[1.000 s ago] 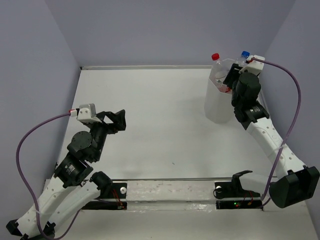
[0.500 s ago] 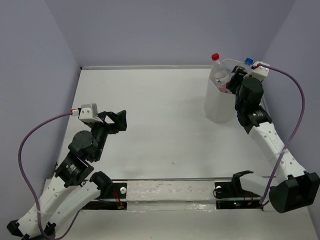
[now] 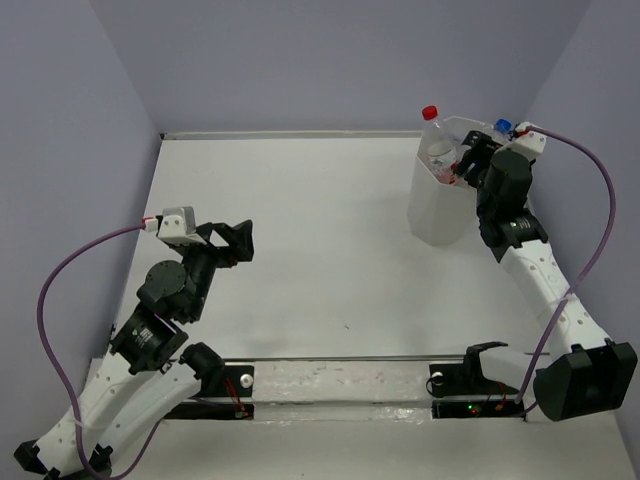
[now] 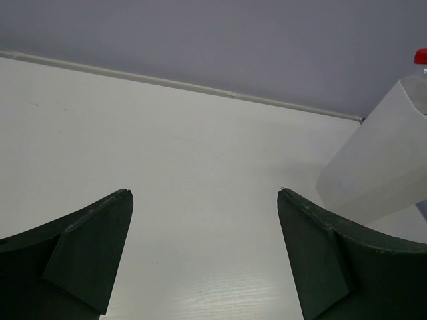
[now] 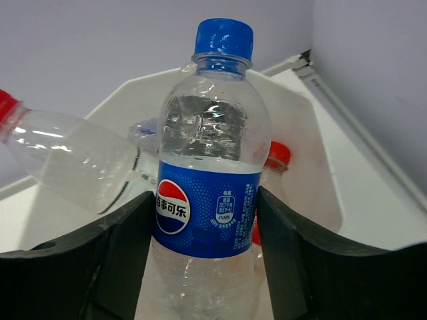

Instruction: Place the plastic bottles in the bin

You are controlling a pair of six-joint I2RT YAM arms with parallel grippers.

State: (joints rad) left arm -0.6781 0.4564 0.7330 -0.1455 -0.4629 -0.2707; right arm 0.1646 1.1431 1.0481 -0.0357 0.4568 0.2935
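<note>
Rightward goes the right gripper (image 3: 478,152) since a second ago, pinching the blue-capped bottle (image 5: 210,200) at its label, upright over the bin (image 3: 435,215) in the upper right. At lower left, the left gripper (image 3: 242,241) stands spread and empty. Released here, it may strike the red-capped bottle (image 3: 437,142) leaning inside and tip over the rim.

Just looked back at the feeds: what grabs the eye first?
The blue-capped bottle, held upright by the right gripper over the bin at the far right corner of the table. A red-capped bottle pokes above the bin's rim, with more inside. The left gripper hangs open over the table at the near left.
</note>
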